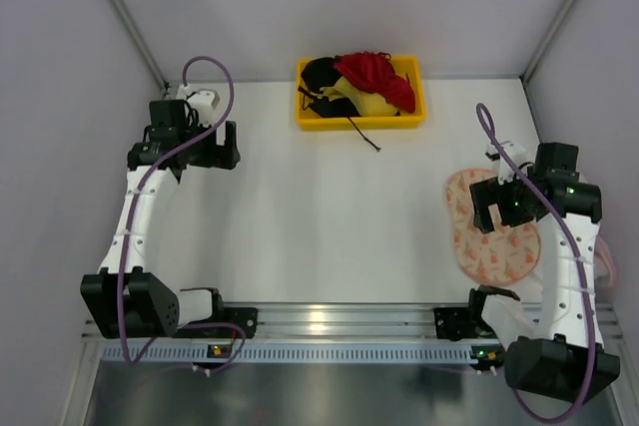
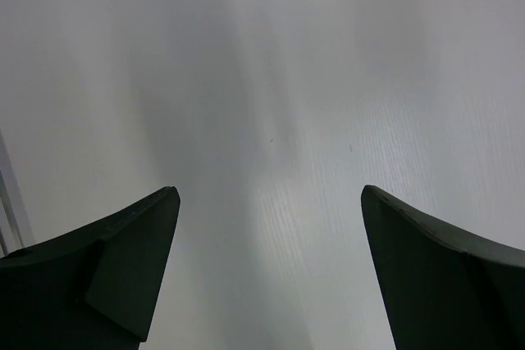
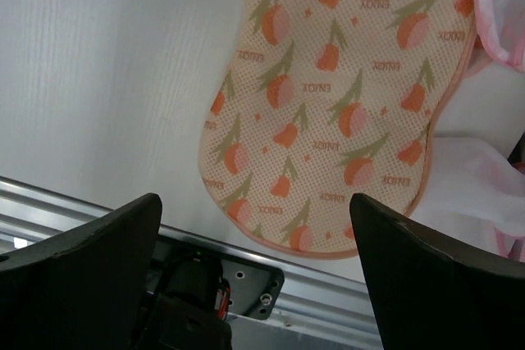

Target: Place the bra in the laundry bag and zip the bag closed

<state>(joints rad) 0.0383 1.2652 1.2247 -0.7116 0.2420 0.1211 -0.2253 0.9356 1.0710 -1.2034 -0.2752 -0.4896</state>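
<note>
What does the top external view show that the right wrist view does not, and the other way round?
Only the top external view shows the bra in the yellow bin and the left gripper. Only the right wrist view shows the tulip shapes and small lettering printed on the flat cloth. Both show that cloth, the table and the open right gripper.

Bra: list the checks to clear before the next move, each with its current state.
1. Left gripper open and empty: ok.
2. Right gripper open and empty: ok.
3. Bra lying topmost in the yellow bin: ok.
4. Bin contents contained: not ok, a black strap trails out over the front rim.
5. Laundry bag lying flat: not ok, it is bunched up.
6. Bag zip open: cannot tell.
</note>
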